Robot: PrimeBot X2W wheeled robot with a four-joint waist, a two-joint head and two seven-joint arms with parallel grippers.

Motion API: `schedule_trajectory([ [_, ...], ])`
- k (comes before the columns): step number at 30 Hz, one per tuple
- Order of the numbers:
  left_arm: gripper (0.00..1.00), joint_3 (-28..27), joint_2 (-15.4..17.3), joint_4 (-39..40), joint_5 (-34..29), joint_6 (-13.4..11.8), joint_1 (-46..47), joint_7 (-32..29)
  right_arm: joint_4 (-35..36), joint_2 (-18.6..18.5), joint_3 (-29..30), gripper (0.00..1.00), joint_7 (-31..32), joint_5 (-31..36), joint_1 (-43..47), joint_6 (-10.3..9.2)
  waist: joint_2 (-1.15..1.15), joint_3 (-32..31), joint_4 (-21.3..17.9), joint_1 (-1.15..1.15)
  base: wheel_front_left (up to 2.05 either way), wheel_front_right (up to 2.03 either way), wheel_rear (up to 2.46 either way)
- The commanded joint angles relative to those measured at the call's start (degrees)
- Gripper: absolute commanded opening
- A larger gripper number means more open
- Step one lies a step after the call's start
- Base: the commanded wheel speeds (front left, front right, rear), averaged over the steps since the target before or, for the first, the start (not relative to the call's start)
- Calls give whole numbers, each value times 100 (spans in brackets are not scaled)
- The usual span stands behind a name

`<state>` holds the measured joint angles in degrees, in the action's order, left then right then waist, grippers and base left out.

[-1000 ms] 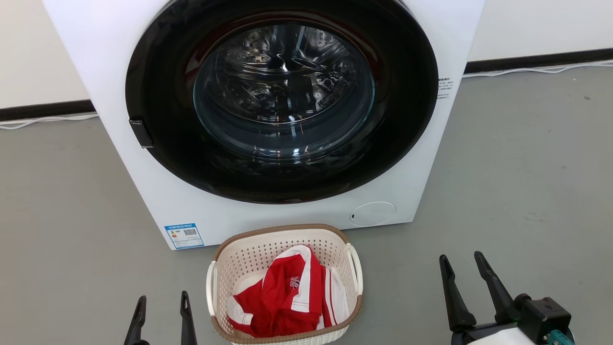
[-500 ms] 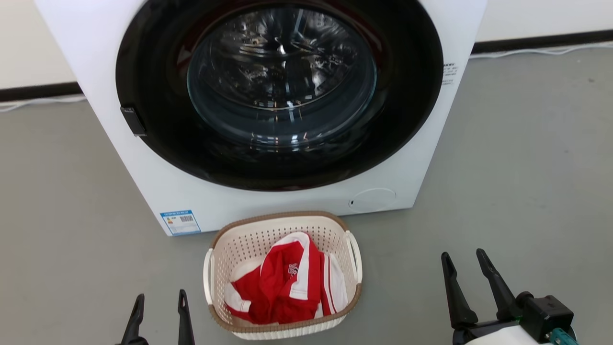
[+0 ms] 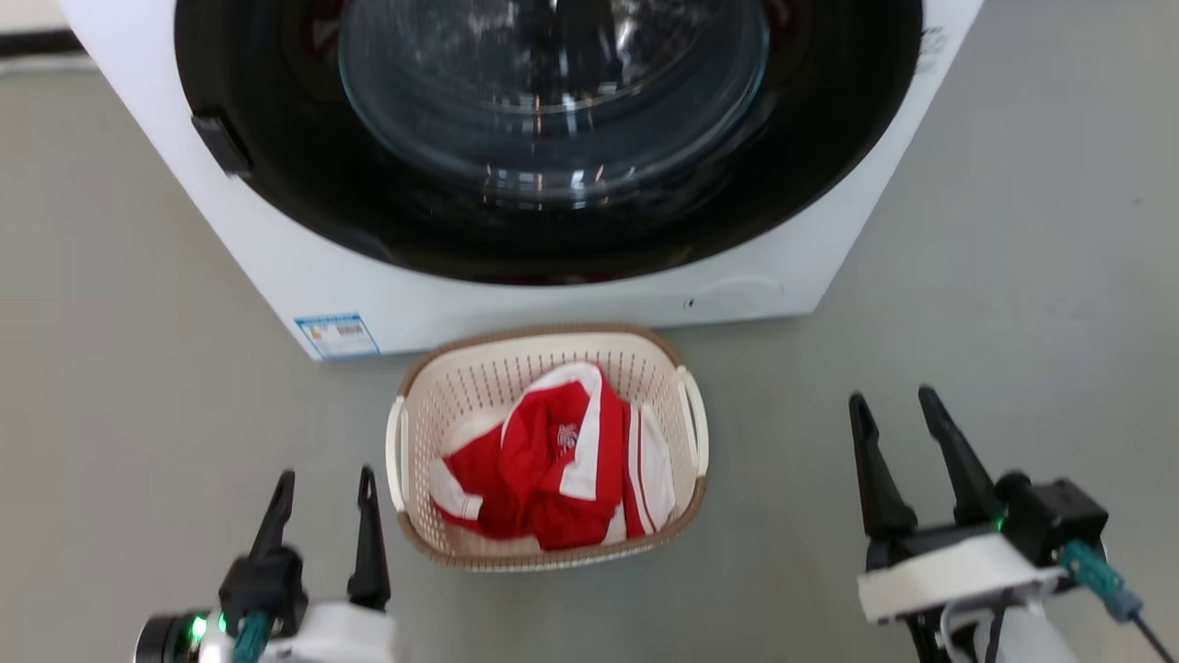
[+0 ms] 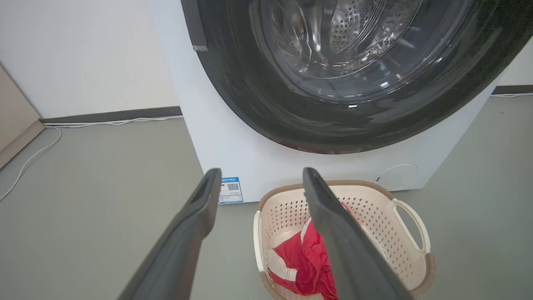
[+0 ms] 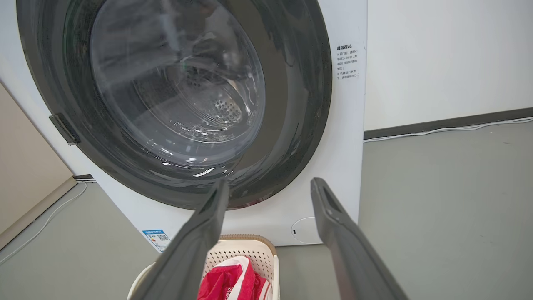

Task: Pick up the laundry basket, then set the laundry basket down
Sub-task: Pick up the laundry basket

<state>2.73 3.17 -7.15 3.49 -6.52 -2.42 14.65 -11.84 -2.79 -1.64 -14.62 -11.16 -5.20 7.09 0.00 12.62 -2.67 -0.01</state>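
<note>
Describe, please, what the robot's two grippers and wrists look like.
The left gripper and right gripper each have two long, dark, tapering fingers on a black mount, fixed to a white wrist shell. Each carries a teal plug and a small green light; a thin dark cable trails from the right one's plug.

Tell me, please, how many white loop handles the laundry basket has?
2. The left handle is on the left side of the laundry basket, the right handle on its right side; none looks hidden.
</note>
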Motion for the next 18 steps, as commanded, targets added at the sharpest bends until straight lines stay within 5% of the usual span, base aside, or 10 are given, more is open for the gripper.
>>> schedule_trajectory([
  [1,100,-139,14,-23,-32,44,429,35,64,-9,-99,100,-38,-19,-328,40,0,414,89,1,0,0,0],
  [18,100,-179,-15,-1732,181,125,2364,35,-1309,-9,135,100,-38,124,-2032,40,0,2098,352,1,0,0,0],
])
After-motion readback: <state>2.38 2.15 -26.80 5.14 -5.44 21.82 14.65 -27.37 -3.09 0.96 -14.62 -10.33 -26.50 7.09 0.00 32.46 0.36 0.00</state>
